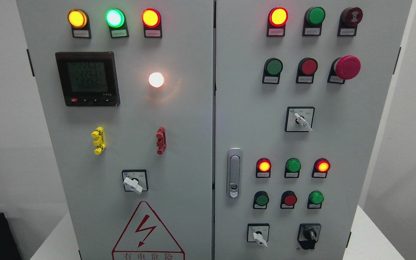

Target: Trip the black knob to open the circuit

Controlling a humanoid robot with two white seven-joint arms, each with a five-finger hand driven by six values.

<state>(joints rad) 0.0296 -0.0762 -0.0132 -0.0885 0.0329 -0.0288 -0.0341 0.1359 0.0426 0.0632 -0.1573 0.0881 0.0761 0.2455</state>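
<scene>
A grey control cabinet fills the view. The black knob sits at the lower right of the right door, beside a white selector. Neither hand is visible, so their state cannot be told. Reaching low, gripping only that knob and twisting firmly seems best.

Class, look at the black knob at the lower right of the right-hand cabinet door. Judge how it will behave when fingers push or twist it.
The black knob is probably stiff: it sits fixed on the right-hand door, so it should turn, not lift away. Its narrow raised grip looks glossy, so fingers might slip.
</scene>
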